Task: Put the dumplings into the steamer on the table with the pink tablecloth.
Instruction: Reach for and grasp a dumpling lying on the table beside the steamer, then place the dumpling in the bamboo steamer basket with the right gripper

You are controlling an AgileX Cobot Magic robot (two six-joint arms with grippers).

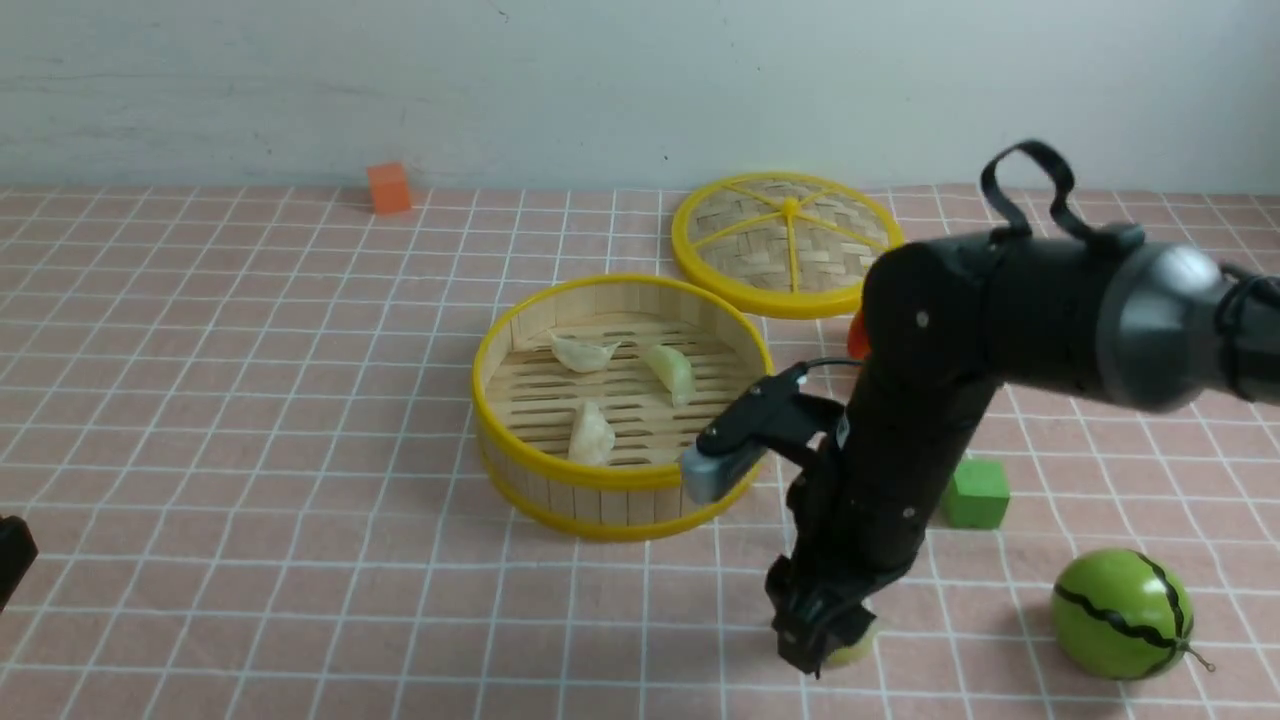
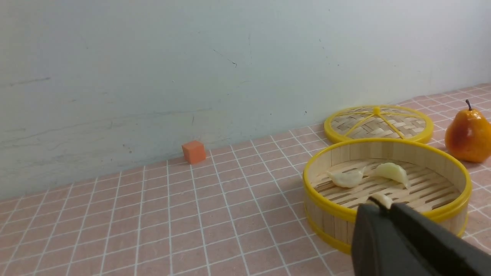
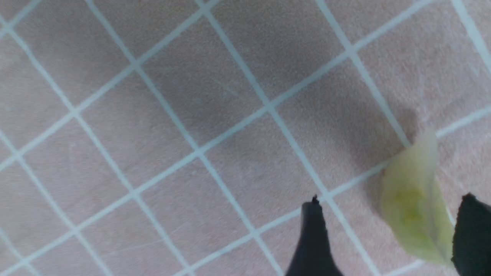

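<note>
Salmon-pink tablecloth (image 1: 330, 600) with thin white grid lines lies under a wide-open black right gripper (image 3: 391, 197)

Pink cloth covers the table from the near edge back to the wall. Nearest, right of centre, a small pale green, crescent-shaped toy dumpling (image 3: 414, 207) lies on the cloth, between the parted fingertips of the right gripper and much closer to one of them; it is not clamped. At the near left edge, only a dark bit of the left gripper (image 2: 383, 207) shows in the front view; its fingers are together, with nothing visible held.

Near right sits a round green toy watermelon (image 1: 1122, 613) with wavy black stripes and a short stem. Beyond it and to its left is a small bright green cube (image 1: 977, 493), partly hidden by the black right arm (image 1: 930, 400).

Around the middle stands the steamer (image 1: 625, 505), a round shallow bamboo basket with a slatted floor and yellow rims. Inside are a cream-white dumpling (image 1: 591, 435) near the front, another cream-white dumpling (image 1: 583, 353) farther back, and a second pale green dumpling (image 1: 670, 372) toward the right.

Behind the right arm is a glossy orange-yellow pear (image 2: 468, 134), mostly hidden in the front view. Farther back lies a flat woven lid (image 1: 788, 245) with yellow rim and spokes. Far left, a small orange block (image 1: 389, 188) sits near the pale grey wall (image 1: 560, 90).
</note>
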